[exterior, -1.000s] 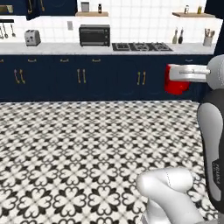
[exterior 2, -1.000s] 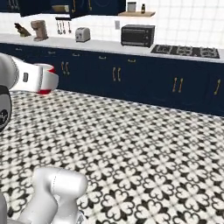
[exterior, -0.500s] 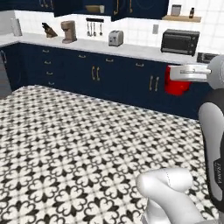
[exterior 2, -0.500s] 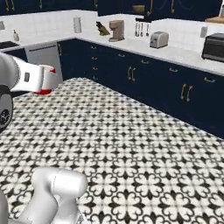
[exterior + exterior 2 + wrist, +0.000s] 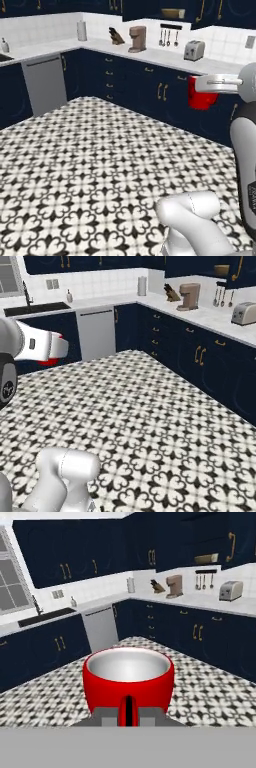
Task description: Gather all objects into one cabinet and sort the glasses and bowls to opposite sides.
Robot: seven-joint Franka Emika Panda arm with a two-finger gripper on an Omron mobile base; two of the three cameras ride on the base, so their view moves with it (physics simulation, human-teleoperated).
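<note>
My gripper (image 5: 128, 716) is shut on the glossy red handled cup (image 5: 128, 679), which it holds upright in the air with the handle between the fingers. The cup's pale inside looks empty. In the left base view the red cup (image 5: 202, 96) hangs under the white hand (image 5: 216, 83), in front of the navy lower cupboards. The right base view shows a red sliver of the cup (image 5: 50, 361) below the hand. A light brown wooden bowl (image 5: 206, 559) sits in the navy wall cabinet (image 5: 241, 534) above the counter, beside a door with a curved brass handle; the bowl (image 5: 173, 13) is far from the gripper.
An L-shaped white counter (image 5: 150, 55) carries a coffee machine (image 5: 136, 39), a knife block (image 5: 116, 36) and a toaster (image 5: 194, 50). A grey dishwasher (image 5: 45, 82) and a sink (image 5: 35, 308) lie to the left. The patterned floor (image 5: 90, 170) spreads out ahead.
The whole picture has swung sideways, so the camera moved. The microwave and hob have left the views; the corner with coffee machine, dishwasher and sink has come in. The cup stays gripped.
</note>
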